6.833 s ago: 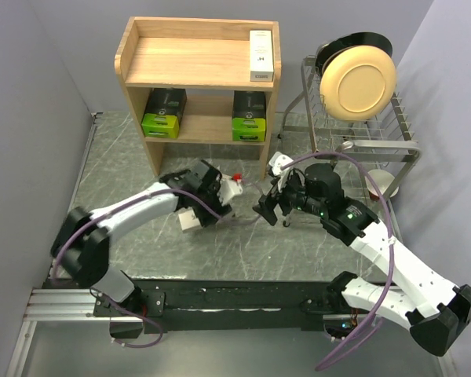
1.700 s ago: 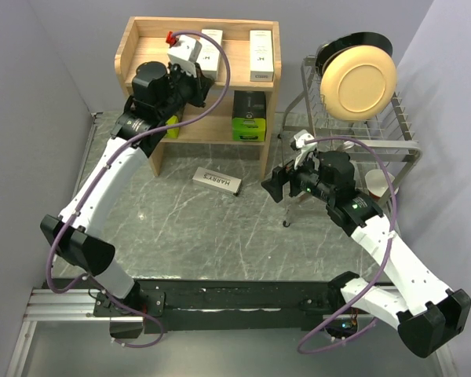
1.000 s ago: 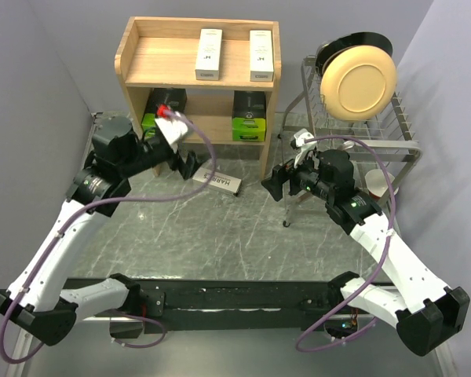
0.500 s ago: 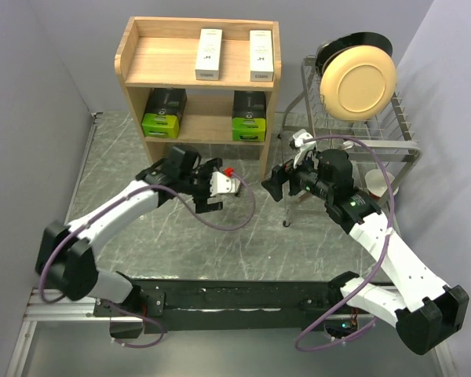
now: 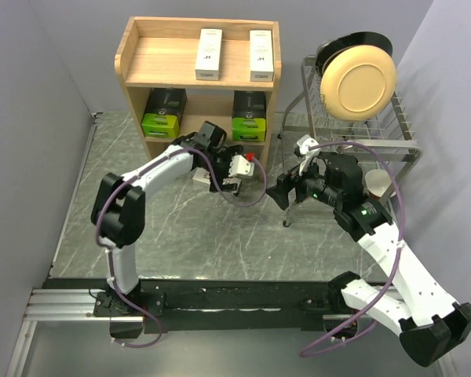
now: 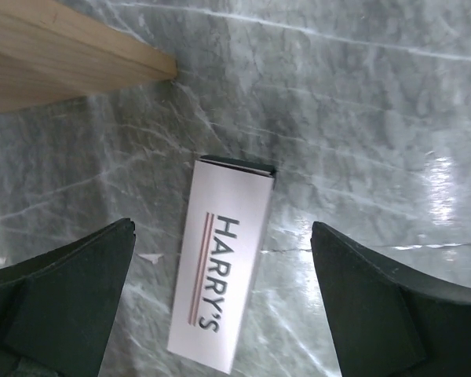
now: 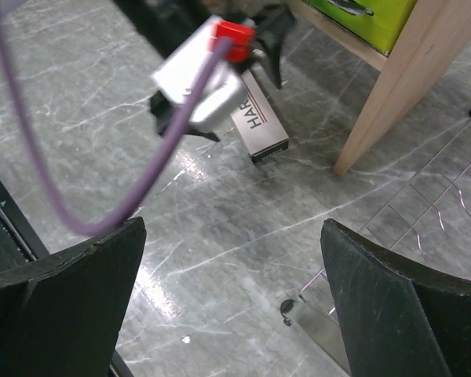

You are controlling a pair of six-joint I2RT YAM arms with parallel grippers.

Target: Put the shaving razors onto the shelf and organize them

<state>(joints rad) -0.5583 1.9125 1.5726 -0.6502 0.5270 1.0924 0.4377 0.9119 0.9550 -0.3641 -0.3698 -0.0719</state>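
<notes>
Two boxes (image 5: 209, 54) lie on the shelf (image 5: 157, 59) top, two packs (image 5: 163, 111) on its lower tier, a fifth box (image 6: 222, 294) at its six o'clock.

Light is soft, even and fairly bright, falling from above, and the overhead view is sharp right to its edges. The polished desk (image 5: 220, 236) carries a sheen, with pale glare streaks in both wrist views. The shelf (image 5: 200, 59) has its lower tier in shade, and the arms cast only faint, diffuse shadows. In the left wrist view the white box (image 6: 220, 294) and its lettering are crisp, while the left fingers (image 6: 55, 298) look soft. In the right wrist view the white housing (image 7: 200, 75) on the other arm is smeared with blur, and the right fingers (image 7: 55, 306) are out of focus.
</notes>
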